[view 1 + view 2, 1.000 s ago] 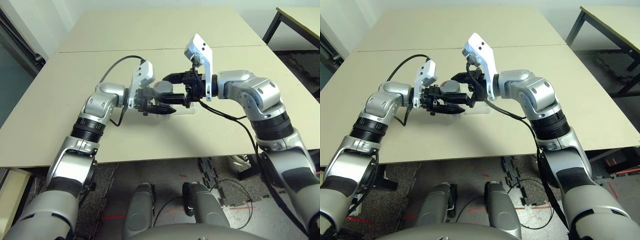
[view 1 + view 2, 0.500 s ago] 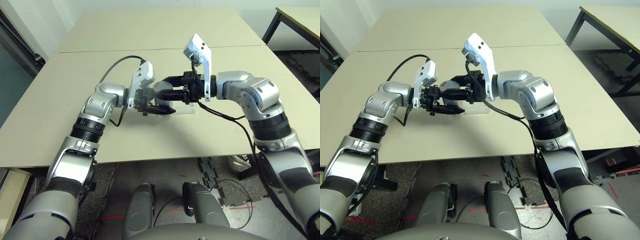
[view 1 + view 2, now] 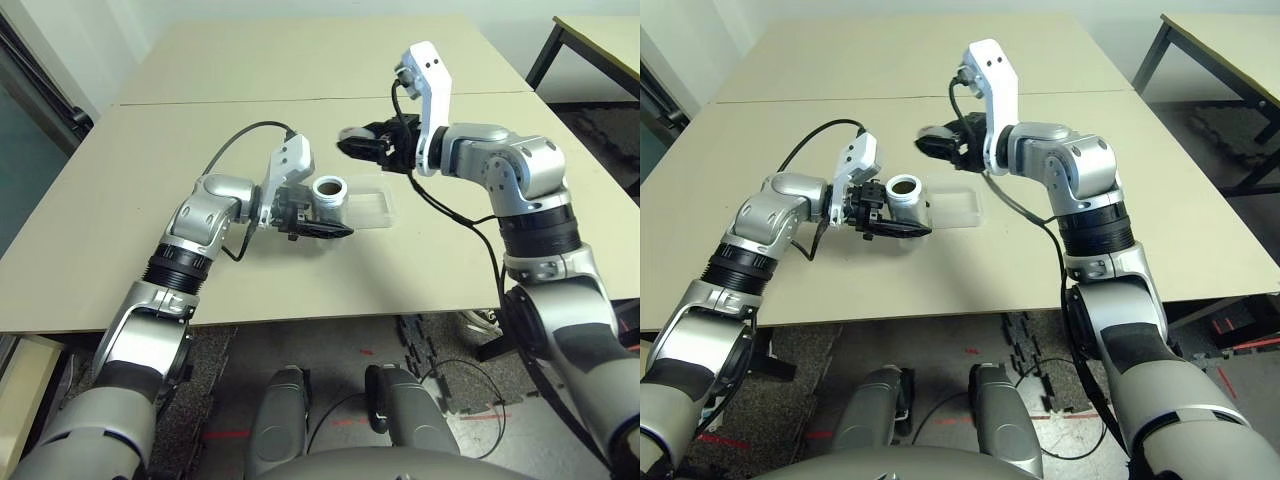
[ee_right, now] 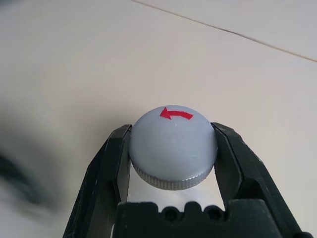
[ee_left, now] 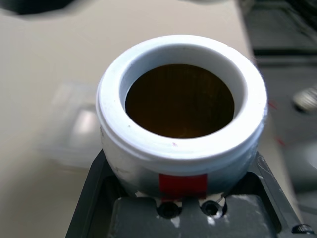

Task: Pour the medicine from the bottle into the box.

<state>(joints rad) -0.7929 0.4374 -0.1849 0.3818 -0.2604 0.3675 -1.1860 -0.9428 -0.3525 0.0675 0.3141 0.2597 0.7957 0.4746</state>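
Cap off since a second ago: my right gripper (image 4: 173,148) clamps the round grey cap (image 4: 173,146); my left gripper (image 3: 318,215) clasps the open grey red-striped bottle (image 3: 328,197), clear plastic box (image 3: 365,205) at its 3 o'clock, ready for pouring.

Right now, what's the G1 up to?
It's getting ready to pour medicine. The left claw holds the bottle upright with its mouth open, right beside the clear box on the table. The right claw grips the grey cap and holds it above the table, beyond the box. The bottle isn't tipped, so nothing is pouring yet.
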